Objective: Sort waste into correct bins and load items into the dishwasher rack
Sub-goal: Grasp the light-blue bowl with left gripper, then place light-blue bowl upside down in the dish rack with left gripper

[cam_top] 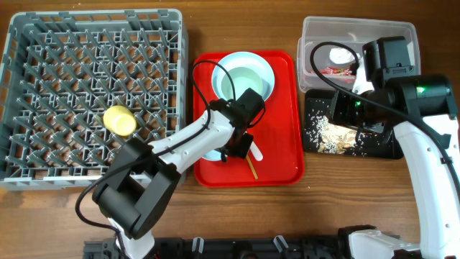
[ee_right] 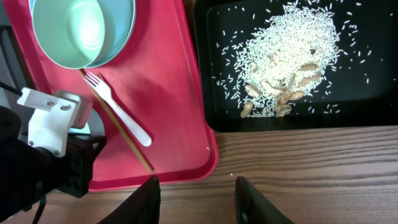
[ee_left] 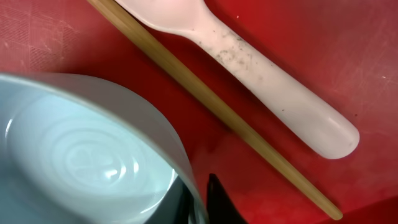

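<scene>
Now, left gripper (ee_left: 200, 200): down at the lower left of the red tray (cam_top: 284, 144), with one dark finger inside the wall of the lower bowl (ee_left: 81, 155) and one outside. They are pressing onto it.
Lower bowl: mint, upright on the tray, just beside the chopstick (ee_left: 217, 112) and fork (ee_left: 273, 81), which lie side by side to its right.
Upper bowl (cam_top: 244, 78): at the top of the tray, apart from the gripper.
Rack (cam_top: 43, 86): left of the frame, beside the tray. The cup (cam_top: 119, 119) already sits among its pegs.
Right gripper (ee_right: 198, 202): fingers spread and empty, at the right of the frame by the black tray (ee_right: 373, 93) with the rice (ee_right: 292, 50).
Tub (cam_top: 359, 29): upper right, holding the tissue (cam_top: 338, 54) and wrapper (cam_top: 332, 70).
Step, as I judge it: taking the lower bowl for the rack.
Doing it well: seat the fingers deep on the wall before squeezing. Lift straight up so the bowl clears the chopstick and fork without dragging them. Then carry it left and set it between pegs, away from the cup.
</scene>
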